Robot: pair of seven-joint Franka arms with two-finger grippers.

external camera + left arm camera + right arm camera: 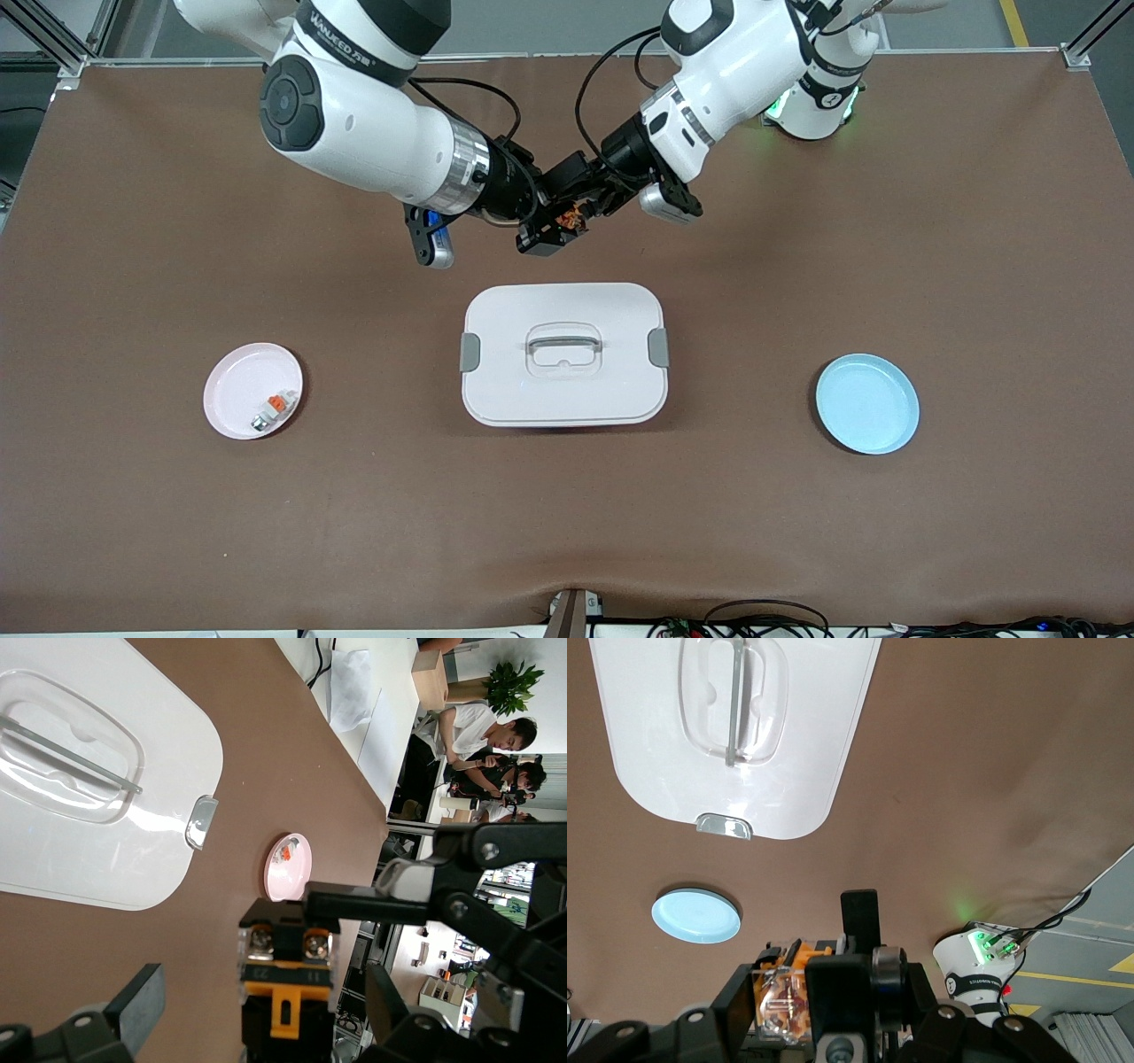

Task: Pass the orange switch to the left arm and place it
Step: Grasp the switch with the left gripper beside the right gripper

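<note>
The orange switch (568,217), a small black part with an orange band and a clear block, hangs in the air over the brown mat between the box (563,354) and the robots' bases. My right gripper (542,234) is shut on it; in the right wrist view the switch (784,992) sits clamped between the fingers (843,997). My left gripper (585,197) meets it from the left arm's end. Its fingers (142,1003) stand open on either side of the switch (283,988) with a gap on both sides. The white box (89,771) is closed.
A pink plate (232,390) toward the right arm's end holds a small white-and-silver piece with an orange tab (273,410). A blue plate (866,403) lies toward the left arm's end. The box stands between the two plates.
</note>
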